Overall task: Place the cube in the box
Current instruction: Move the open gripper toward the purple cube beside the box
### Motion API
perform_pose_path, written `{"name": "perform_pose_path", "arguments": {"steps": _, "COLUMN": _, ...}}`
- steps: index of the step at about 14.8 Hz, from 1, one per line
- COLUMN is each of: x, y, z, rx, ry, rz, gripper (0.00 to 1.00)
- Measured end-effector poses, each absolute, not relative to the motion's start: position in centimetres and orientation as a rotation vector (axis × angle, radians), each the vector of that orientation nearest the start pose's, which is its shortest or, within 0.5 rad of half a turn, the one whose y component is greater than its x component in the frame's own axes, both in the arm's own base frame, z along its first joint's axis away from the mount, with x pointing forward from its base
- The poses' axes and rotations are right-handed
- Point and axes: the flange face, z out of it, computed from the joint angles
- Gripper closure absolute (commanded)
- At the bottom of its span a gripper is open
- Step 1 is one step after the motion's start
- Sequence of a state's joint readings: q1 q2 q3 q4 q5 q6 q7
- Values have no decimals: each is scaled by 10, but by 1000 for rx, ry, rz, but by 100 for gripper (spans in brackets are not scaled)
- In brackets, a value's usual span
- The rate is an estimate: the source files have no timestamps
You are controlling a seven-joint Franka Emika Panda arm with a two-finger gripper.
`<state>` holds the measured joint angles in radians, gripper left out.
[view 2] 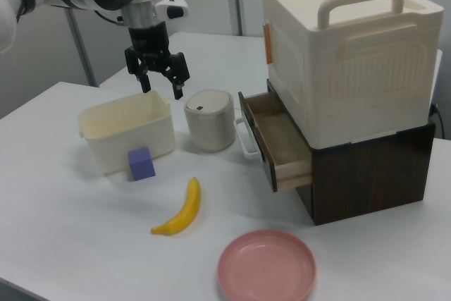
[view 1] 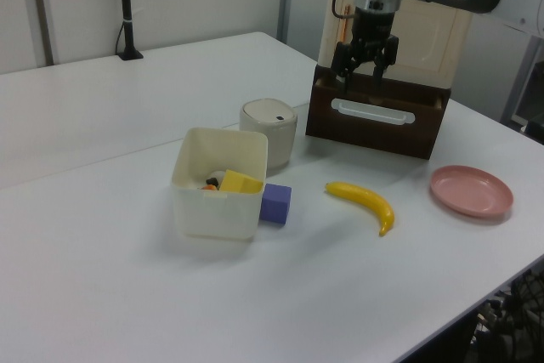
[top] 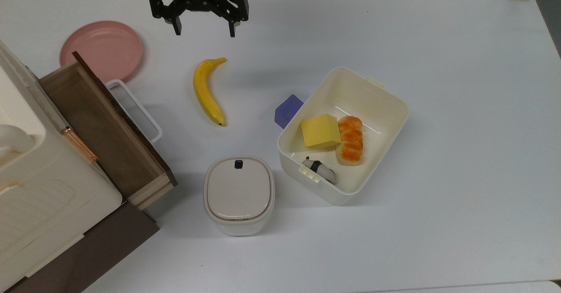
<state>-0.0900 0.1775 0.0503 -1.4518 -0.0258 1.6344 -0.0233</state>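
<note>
The purple-blue cube (top: 287, 110) (view 1: 275, 203) (view 2: 141, 163) rests on the white table, touching the outer wall of the cream-white box (top: 385, 98) (view 1: 214, 210) (view 2: 127, 132). Inside the box lie a yellow block (top: 320, 131), an orange-and-white sushi piece (top: 350, 140) and a small black-and-white piece (top: 320, 170). My gripper (top: 204, 33) (view 1: 363, 79) (view 2: 163, 88) hangs open in the air with nothing between its fingers, high above the table near the top view's upper edge, well apart from the cube.
A banana (top: 208, 92) lies between gripper and cube. A lidded white bin (top: 239, 194) stands near the box. A pink plate (top: 101, 50), an open brown wooden drawer (top: 103, 126) and a cream case (view 2: 349, 54) on top fill the top view's left.
</note>
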Motion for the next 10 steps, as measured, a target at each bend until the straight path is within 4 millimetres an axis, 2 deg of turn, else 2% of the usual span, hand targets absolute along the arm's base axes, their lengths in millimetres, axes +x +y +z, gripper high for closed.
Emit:
{"name": "perform_pose_path", "arguments": {"steps": 2, "x": 613, "y": -22, "z": 582, "rx": -3156, "ry": 4, "rz": -4, "gripper": 0}}
{"name": "perform_pose_path", "arguments": {"steps": 6, "x": 618, "y": 8, "z": 570, "rx": -3153, "ry": -66, "rz": 27, "gripper": 0}}
{"name": "perform_pose_path", "arguments": {"steps": 10, "x": 619, "y": 6, "z": 568, "rx": -3153, "ry": -61, "rz": 31, "gripper": 0}}
